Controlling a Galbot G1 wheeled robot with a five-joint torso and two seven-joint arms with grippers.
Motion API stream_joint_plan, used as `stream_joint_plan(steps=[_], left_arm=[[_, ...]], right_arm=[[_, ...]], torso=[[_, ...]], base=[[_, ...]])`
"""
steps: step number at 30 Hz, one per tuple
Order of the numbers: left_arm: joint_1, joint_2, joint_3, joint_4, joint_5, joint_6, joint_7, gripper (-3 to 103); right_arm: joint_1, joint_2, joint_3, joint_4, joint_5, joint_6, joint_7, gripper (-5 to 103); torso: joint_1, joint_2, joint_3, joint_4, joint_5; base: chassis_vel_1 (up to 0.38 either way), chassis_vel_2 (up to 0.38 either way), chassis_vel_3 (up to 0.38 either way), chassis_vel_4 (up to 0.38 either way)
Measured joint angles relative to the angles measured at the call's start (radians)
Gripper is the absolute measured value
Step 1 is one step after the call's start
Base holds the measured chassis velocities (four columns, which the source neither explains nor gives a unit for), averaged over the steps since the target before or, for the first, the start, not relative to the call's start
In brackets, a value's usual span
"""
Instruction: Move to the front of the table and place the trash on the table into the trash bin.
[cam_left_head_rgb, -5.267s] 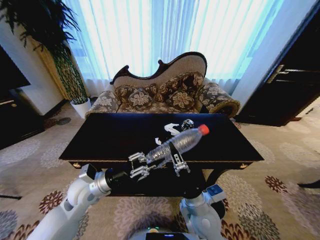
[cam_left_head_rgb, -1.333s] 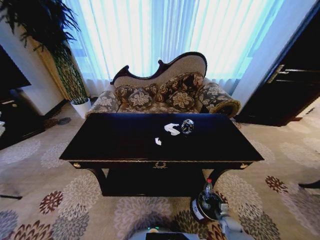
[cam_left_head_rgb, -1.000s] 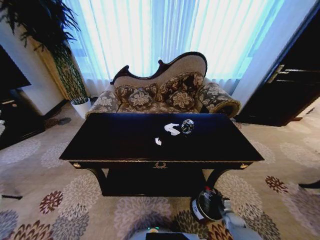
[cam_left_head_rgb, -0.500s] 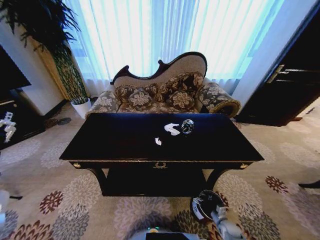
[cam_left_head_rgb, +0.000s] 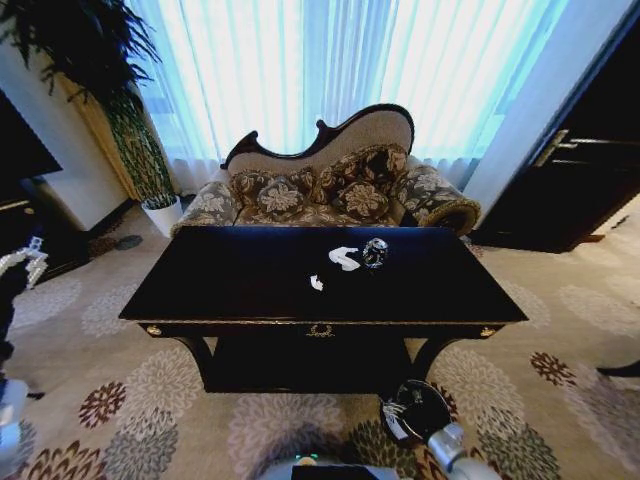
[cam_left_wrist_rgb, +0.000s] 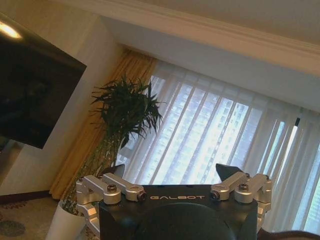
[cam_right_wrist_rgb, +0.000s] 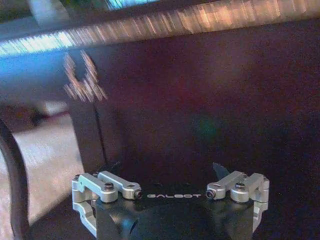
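Head view: the counter (cam_left_head_rgb: 230, 285), glossy near-black with gold trim, stands square ahead. Three pieces of trash lie on its top, right of centre. A larger white paper scrap (cam_left_head_rgb: 343, 258) sits toward the far edge, with the small shiny ball (cam_left_head_rgb: 375, 252) just beside it on the right, the two apart by a narrow gap. A smaller white paper scrap (cam_left_head_rgb: 316, 283) lies nearer the front edge, separate from both.

The trash bin (cam_left_head_rgb: 418, 410) stands on the patterned carpet below the counter's front edge, toward its right front leg. Its contents cannot be made out. Part of the right arm shows just beside the bin at the lower margin.

The left gripper (cam_left_head_rgb: 27, 256) is raised at the far left, well clear of the counter's left edge.

Left wrist view: the left gripper (cam_left_wrist_rgb: 175, 175) points upward toward a potted plant (cam_left_wrist_rgb: 122, 112), the curtains and the ceiling. Its fingers are spread wide and hold nothing.

Right wrist view: the right gripper (cam_right_wrist_rgb: 167, 172) faces the dark front of the counter (cam_right_wrist_rgb: 210, 100), close below the gold trim strip and emblem. Its fingers are spread wide and hold nothing
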Motion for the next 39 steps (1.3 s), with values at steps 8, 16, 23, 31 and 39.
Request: stream_joint_plan(steps=[8, 16, 23, 31, 39], left_arm=[[0.004, -0.026, 0.029, 0.000, 0.026, 0.001, 0.005, 100], [0.004, -0.021, 0.025, 0.000, 0.037, 0.008, -0.006, 100], [0.000, -0.021, 0.023, 0.000, 0.033, 0.009, -0.006, 100], [0.009, -0.007, 0.006, 0.000, 0.030, 0.006, -0.007, 100], [0.025, 0.045, -0.046, 0.000, 0.002, 0.002, -0.005, 100]], right_arm=[[-0.028, -0.022, 0.060, 0.173, 0.006, 0.069, -0.100, 100], [-0.057, -0.025, 0.111, 0.292, 0.067, 0.061, -0.154, 100], [-0.046, -0.029, 0.138, 0.441, 0.146, -0.017, -0.114, 100], [0.033, -0.015, 0.225, 0.579, 0.172, -0.161, 0.094, 100], [0.210, -0.046, 0.204, 0.593, 0.351, -0.397, 0.348, 100]], torso=[[0.000, 0.000, 0.000, 0.0001, 0.0001], [0.000, 0.000, 0.000, 0.0001, 0.0001], [0.000, 0.000, 0.000, 0.0000, 0.0001], [0.000, 0.000, 0.000, -0.0001, 0.0001], [0.000, 0.000, 0.000, 0.0001, 0.0002]], base=[[0.000, 0.000, 0.000, 0.000], [0.000, 0.000, 0.000, 0.000], [0.000, 0.000, 0.000, 0.000], [0.000, 0.000, 0.000, 0.000], [0.000, 0.000, 0.000, 0.000]])
